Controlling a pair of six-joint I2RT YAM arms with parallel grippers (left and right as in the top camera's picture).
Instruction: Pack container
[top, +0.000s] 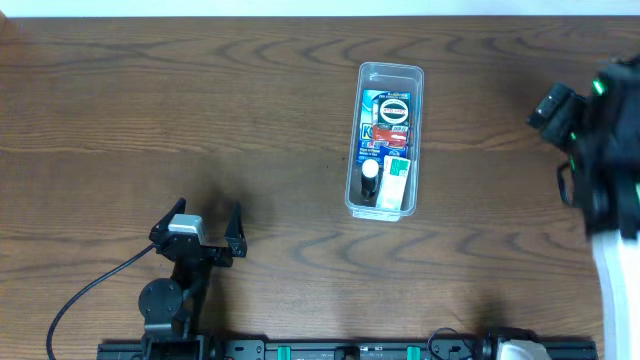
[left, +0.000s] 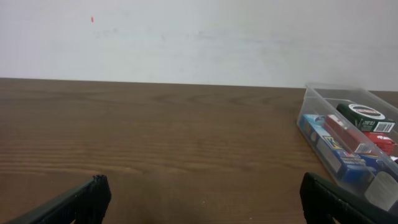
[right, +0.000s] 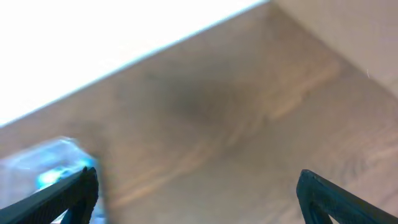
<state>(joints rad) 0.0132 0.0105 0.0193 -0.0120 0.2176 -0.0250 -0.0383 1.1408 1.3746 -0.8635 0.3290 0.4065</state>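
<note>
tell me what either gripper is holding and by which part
Nothing is held. The left gripper and the right gripper both stand open, with only table showing between their fingers; the container sits apart from both.

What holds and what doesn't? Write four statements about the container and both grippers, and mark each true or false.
1. The container holds several items. True.
2. The left gripper is shut on a box. False: it is open and empty, above the bare table.
3. The right gripper is open with nothing between its fingers. True.
4. The container lies tipped on its side. False: it stands flat, its open top facing up.
</note>
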